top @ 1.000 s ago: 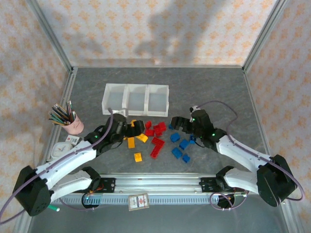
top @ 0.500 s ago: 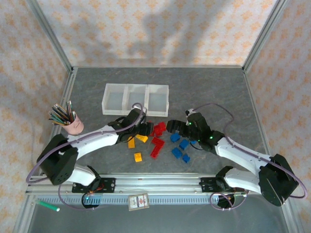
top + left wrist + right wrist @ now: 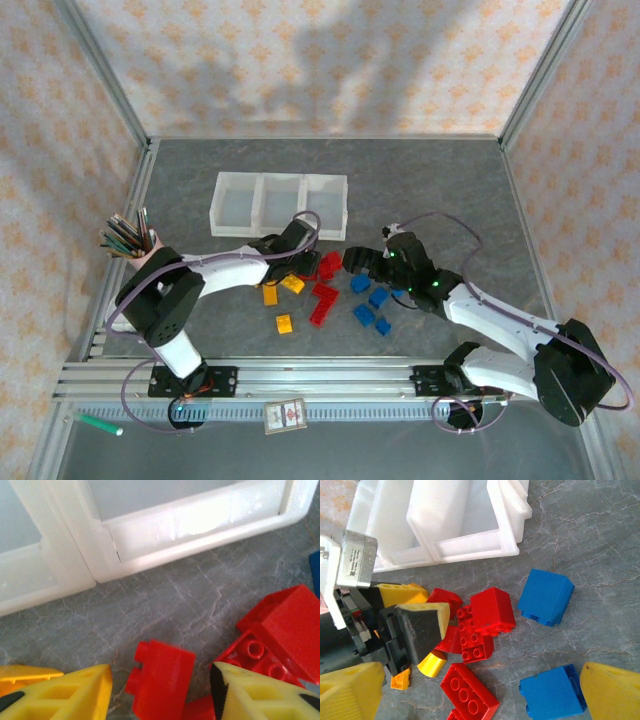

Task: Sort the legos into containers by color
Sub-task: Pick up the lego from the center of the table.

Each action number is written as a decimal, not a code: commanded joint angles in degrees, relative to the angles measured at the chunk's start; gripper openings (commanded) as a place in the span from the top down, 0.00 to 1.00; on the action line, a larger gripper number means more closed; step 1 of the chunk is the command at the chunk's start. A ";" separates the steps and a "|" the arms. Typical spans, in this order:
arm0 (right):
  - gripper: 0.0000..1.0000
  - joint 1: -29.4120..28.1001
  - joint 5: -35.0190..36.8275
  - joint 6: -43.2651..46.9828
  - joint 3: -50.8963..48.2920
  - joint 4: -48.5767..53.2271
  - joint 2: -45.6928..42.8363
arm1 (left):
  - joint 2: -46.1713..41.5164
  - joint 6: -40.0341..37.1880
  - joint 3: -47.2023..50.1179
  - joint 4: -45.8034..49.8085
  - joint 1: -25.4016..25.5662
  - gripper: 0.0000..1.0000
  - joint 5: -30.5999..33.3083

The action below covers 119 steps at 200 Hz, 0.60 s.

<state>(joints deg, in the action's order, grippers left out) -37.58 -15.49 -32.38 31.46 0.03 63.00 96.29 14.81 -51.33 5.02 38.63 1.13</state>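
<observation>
The red brick (image 3: 164, 670) lies on its side near the tray (image 3: 165, 530), studs toward my left finger and long axis running up toward the tray; it is glossy, square-edged plastic; my left claw (image 3: 161, 680) stands open astride it; the tray, milky translucent with rounded rims, stretches sideways across the grey veined worktop (image 3: 165, 600); my right claw (image 3: 480, 670) hangs open above the blue bricks (image 3: 545, 597).

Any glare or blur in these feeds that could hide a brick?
Left wrist: a blown-out glare patch on the near rim of the containers; the red lego between the fingers of the left end effector looks slightly soft. Right wrist: the containers wash out to flat white, the blue lego is crisp. Top external: soft shadows on the back wall, the table evenly lit.
</observation>
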 commanded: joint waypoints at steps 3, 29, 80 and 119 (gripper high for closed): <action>0.00 -0.22 0.62 -0.28 1.15 0.10 -0.47 | 1.48 -1.54 -2.02 -1.68 0.30 0.51 2.99; 0.00 -0.30 0.76 -0.06 1.34 0.14 -0.08 | 2.12 -1.71 -2.03 -2.17 0.30 0.56 2.17; 0.00 -0.30 0.63 0.16 2.09 0.06 0.81 | 3.41 -1.36 -1.59 -1.43 0.30 0.64 1.34; 0.00 -0.30 0.63 0.72 3.41 0.91 1.06 | 2.04 -1.20 -1.21 -1.06 0.30 0.74 1.75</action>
<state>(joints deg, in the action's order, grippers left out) -37.58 -15.49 -32.34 32.29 0.08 63.90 98.91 13.63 -52.05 3.97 38.63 1.98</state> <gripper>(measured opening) 0.997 0.290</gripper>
